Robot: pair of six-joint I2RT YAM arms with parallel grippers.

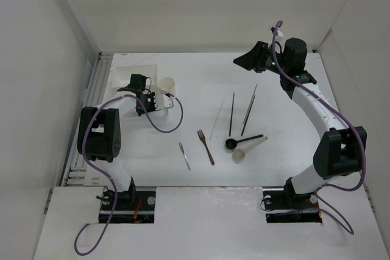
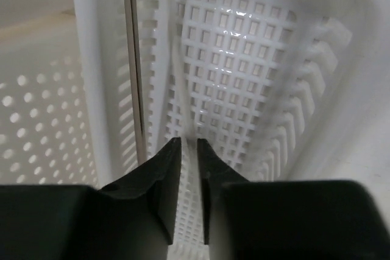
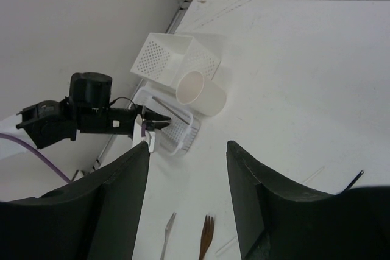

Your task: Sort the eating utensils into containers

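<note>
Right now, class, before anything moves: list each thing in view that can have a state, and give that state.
Left gripper: slightly open, pale chopstick between fingertips, at tray.
Right gripper: part open, empty.
Tray: holds two chopsticks.
Cup: upright, looks empty.
Box: beside cup, inside unclear.
Dark chopstick: on table.
Metal chopstick: on table.
Pale chopstick: on table.
Brown fork: on table.
Grey fork: on table.
Black spoon: on table.
Beige spoon: on table.

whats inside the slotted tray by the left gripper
One thin chopstick lies along one side wall of the slotted tray; a pale one shows over its lattice floor. The left gripper covers the near end.
</note>
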